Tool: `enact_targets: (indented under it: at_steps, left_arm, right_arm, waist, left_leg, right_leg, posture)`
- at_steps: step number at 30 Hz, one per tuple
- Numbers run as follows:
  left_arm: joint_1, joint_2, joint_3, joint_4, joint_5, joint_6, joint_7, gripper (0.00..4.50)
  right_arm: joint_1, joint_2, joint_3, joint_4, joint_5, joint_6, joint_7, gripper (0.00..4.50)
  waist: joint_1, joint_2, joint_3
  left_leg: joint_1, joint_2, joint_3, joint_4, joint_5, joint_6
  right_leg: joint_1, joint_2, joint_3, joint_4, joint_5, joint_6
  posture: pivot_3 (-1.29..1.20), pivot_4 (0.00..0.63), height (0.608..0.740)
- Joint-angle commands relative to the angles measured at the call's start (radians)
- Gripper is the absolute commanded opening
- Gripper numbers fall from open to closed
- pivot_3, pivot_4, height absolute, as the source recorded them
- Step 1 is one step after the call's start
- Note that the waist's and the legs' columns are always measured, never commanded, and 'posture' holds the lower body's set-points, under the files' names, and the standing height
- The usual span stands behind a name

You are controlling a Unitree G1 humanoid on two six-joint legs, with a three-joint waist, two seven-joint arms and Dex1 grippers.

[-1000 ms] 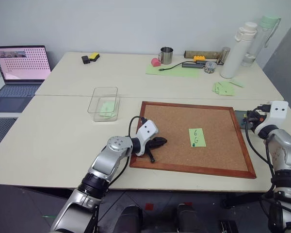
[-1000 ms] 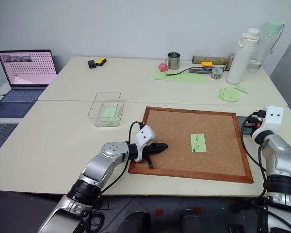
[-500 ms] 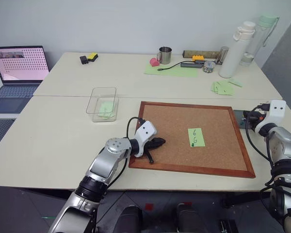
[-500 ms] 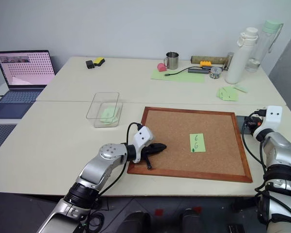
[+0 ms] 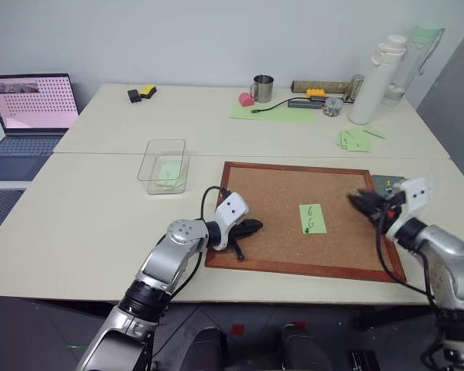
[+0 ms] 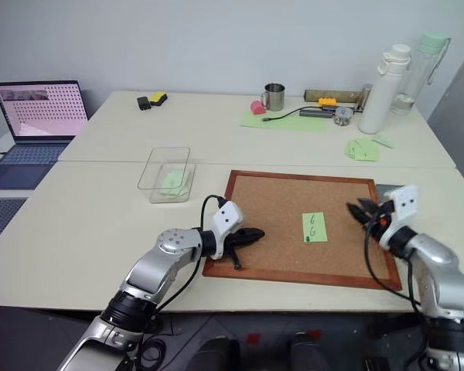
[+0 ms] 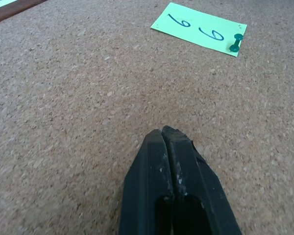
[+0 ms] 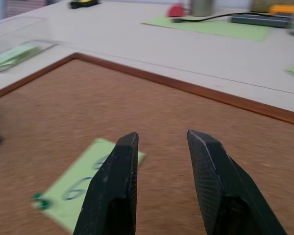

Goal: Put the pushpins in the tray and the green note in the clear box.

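Pinning the green note [image 5: 312, 218] to the corkboard [image 5: 271, 193] is a single dark green pushpin [image 5: 306, 229], stuck through the note's lower corner nearest the robot; the note lies a little right of the board's middle, its "6 6" facing the robot; a yellow pin I cannot make out anywhere on the board. The step in hand looks like freeing that last pin, so that the note can then go to its box.

The right gripper [image 5: 361, 202] hovers over the board's right part, near the note but apart from it, pointing toward it; its fingers [image 8: 118, 188] stand parted with nothing between them. The left gripper [image 5: 251, 227] rests over the board's left edge, fingers pressed together and empty, tip aimed across the cork at the note.

The tray [image 5: 385, 184] peeks out dark just beyond the board's right edge, largely hidden by the right arm; whether a pin already lies in it I cannot tell. The clear box [image 5: 165, 165] sits on the desk beyond the board's far left corner, with a pale green slip already inside.

Next, I judge, the right gripper must descend on the small pin head, nip it cleanly and pull it straight out without tearing or dragging the paper; the pin is tiny, so aim matters.
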Motion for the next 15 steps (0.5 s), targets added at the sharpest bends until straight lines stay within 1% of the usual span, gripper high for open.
enact_targets:
  at_steps: [1,5,7,15]
  left_arm:
    - [0.012,0.014,-0.009,0.027,0.015,0.028,0.000,0.00]
    - [0.005,0.013,-0.011,0.032,0.016,0.024,-0.004,0.00]
    - [0.003,0.013,-0.011,0.035,0.017,0.023,-0.005,0.00]
    - [0.019,0.020,-0.005,0.020,0.016,0.023,0.000,0.00]
  right_arm:
    - [0.034,0.023,0.081,-0.111,-0.020,0.018,-0.007,1.61]
    - [0.039,0.044,0.150,-0.106,-0.056,0.012,-0.016,1.61]
    - [0.034,0.053,0.168,-0.102,-0.067,0.014,-0.019,1.61]
    - [0.049,0.050,0.233,-0.087,-0.124,0.016,-0.016,1.61]
  waist:
    - [0.000,0.000,0.000]
    - [0.003,0.000,0.000]
    - [0.003,0.000,0.000]
    - [0.003,0.000,0.000]
  left_leg:
    - [0.000,0.000,0.000,0.000,0.000,0.000]
    - [0.000,0.000,0.000,0.000,0.000,0.000]
    - [0.000,0.000,0.000,0.000,0.000,0.000]
    - [0.000,0.000,0.000,0.000,0.000,0.000]
  right_leg:
    - [0.000,0.000,0.000,0.000,0.000,0.000]
    - [0.000,-0.001,0.000,0.000,0.001,-0.002]
    - [0.000,-0.001,0.000,-0.001,0.002,-0.004]
    - [0.000,-0.001,-0.001,-0.001,0.002,-0.004]
  posture:
    - [0.00,0.150,0.740]
    - [0.00,0.150,0.740]
    - [0.00,0.150,0.740]
    - [0.00,0.150,0.740]
